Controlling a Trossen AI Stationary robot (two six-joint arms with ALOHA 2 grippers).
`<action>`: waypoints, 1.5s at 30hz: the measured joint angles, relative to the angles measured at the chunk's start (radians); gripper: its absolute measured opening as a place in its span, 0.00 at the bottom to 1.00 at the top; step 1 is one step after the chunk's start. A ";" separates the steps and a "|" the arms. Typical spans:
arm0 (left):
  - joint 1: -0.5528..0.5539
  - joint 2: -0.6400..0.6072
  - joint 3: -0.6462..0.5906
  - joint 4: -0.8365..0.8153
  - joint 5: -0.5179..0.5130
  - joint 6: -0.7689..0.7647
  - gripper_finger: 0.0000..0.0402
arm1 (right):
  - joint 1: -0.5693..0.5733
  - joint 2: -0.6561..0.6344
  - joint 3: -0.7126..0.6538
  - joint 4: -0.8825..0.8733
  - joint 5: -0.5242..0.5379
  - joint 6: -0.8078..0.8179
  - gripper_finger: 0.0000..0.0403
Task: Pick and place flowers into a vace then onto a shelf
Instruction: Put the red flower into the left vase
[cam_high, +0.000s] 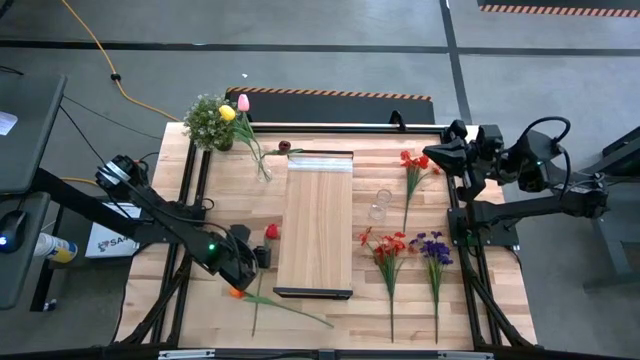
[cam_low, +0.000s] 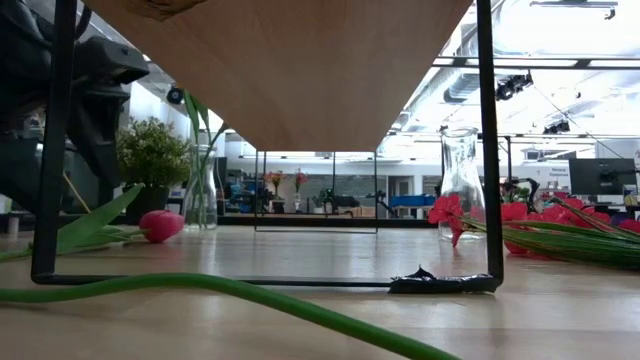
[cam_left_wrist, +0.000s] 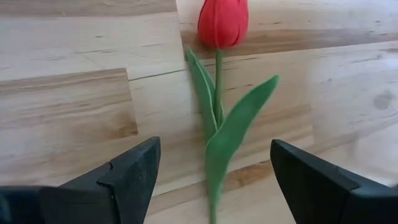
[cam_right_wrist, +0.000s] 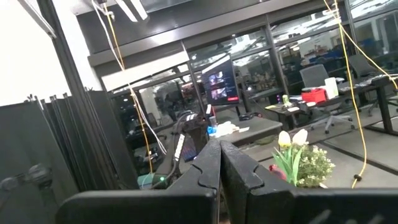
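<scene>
Red tulip with green stem (cam_left_wrist: 221, 93) lain on planked wooden desk (cam_left_wrist: 68, 93), light wood shelf board (cam_high: 315, 222) at 3 o'clock. Left claw (cam_left_wrist: 214, 171) held spread over stem; right claw (cam_right_wrist: 221, 165) parked, pressed together.

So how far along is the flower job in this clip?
Early. Done: a yellow and a pink tulip stand in a glass vase. In hand: the open left gripper sits over a red tulip lying on the table, not yet gripped. Left: the sprays, the purple cluster, and the shelf, still bare. The right gripper waits, shut.
</scene>
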 joint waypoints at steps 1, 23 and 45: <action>0.000 0.006 0.000 0.001 0.002 0.000 0.84 | 0.000 0.000 0.000 0.000 0.000 0.000 0.00; 0.152 0.120 0.006 0.029 0.263 0.109 0.84 | 0.000 0.006 0.000 0.000 0.000 0.008 0.00; 0.151 0.122 0.004 0.022 0.282 0.139 0.84 | 0.000 0.006 0.000 0.000 0.004 0.000 0.00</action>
